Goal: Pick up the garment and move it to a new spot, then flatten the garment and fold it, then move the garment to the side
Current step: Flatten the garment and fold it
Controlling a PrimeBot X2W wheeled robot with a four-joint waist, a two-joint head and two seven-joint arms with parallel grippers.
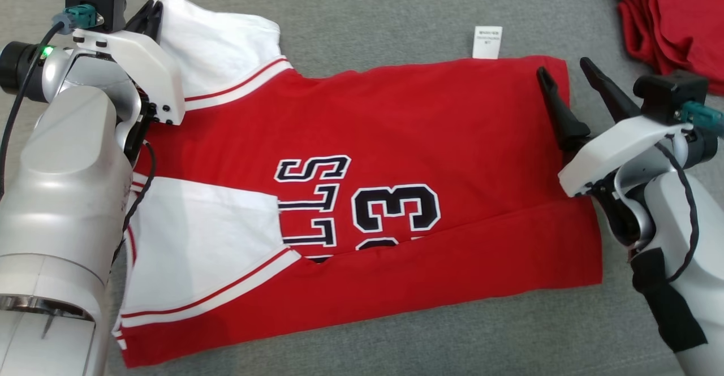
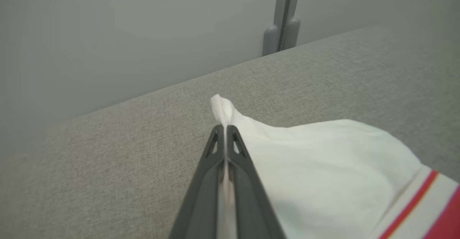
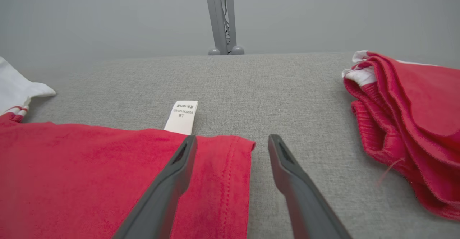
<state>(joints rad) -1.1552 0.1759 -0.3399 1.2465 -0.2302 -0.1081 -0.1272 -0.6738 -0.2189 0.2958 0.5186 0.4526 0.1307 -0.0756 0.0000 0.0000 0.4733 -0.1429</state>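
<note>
On grey surface (image 1: pixel 367 14): red garment (image 1: pixel 396 138), flat.
Pinches sleeve tip (image 2: pixel 220 106) in left gripper (image 2: pixel 225 127); straddles hem edge (image 3: pixel 248 170), right gripper (image 3: pixel 232 138) spread.

Lettering (image 1: pixel 390 206) on the jersey (image 1: pixel 424 121) partly under a fold, label (image 1: pixel 487 42) print illegibly small

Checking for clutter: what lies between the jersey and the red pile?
Bare grey surface, crossed by one finger of the open right end effector; the right wrist view shows it.
</note>
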